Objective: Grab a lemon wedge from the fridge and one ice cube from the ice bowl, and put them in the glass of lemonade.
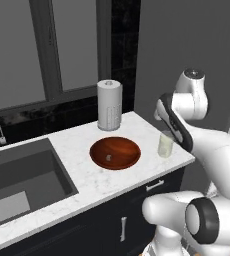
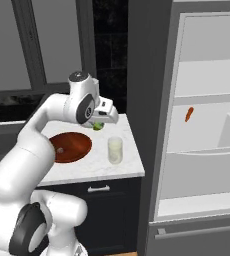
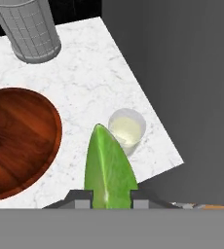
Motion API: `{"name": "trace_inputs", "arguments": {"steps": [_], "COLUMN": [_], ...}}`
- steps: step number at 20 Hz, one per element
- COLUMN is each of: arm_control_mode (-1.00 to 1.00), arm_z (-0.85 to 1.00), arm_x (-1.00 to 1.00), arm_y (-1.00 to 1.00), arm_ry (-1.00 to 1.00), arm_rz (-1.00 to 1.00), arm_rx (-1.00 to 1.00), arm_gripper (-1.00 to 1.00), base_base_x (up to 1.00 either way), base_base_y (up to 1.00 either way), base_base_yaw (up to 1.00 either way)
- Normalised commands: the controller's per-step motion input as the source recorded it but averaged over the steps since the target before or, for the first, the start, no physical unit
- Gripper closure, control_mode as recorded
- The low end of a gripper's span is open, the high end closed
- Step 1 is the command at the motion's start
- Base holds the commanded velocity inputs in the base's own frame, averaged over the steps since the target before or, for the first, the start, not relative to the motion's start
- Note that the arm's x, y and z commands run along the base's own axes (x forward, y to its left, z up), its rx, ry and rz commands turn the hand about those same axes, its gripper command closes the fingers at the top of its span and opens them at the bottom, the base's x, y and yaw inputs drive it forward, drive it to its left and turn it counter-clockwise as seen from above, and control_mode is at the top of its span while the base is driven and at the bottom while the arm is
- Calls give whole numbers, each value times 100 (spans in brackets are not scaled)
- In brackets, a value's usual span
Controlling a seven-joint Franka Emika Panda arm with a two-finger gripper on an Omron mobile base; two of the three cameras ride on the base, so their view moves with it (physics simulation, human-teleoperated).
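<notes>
one gripper [image 3: 112, 197] grips lemon wedge [image 3: 108, 168] above glass of lemonade [image 3: 127, 129].

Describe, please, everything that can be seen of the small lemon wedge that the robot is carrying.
The tiny bright yellow-green lemon wedge is a curved, pointed slice with a smooth, glossy surface and a paler ridge along its middle. The gripper is shut on its broad end, one dark finger on each side, and its tip points away from the hand. It hangs in the air above the white marble counter, touching nothing else, near the clear cylindrical glass of pale lemonade, not yet in it.
</notes>
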Motion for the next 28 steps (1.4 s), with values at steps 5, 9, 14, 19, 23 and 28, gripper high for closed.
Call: {"name": "trace_inputs", "arguments": {"steps": [5,9,14,19,23,28], "arm_control_mode": [-100,-100,-100,-100,-100,-100], "arm_z": [-43,-33,-25,-2,-7,0], "arm_x": [7,0,0,13,39,30], "arm_y": [-1,-2,-3,0,0,-11], "arm_ry": [3,0,0,1,0,0], "arm_rz": [0,0,-1,-12,-13,-6], "arm_rx": [2,1,-1,-5,0,0], "arm_gripper": [100,100,100,100,100,100], "base_base_x": [0,0,0,0,0,0], "base_base_y": [0,0,0,0,0,0], "base_base_yaw": [0,0,0,0,0,0]}}
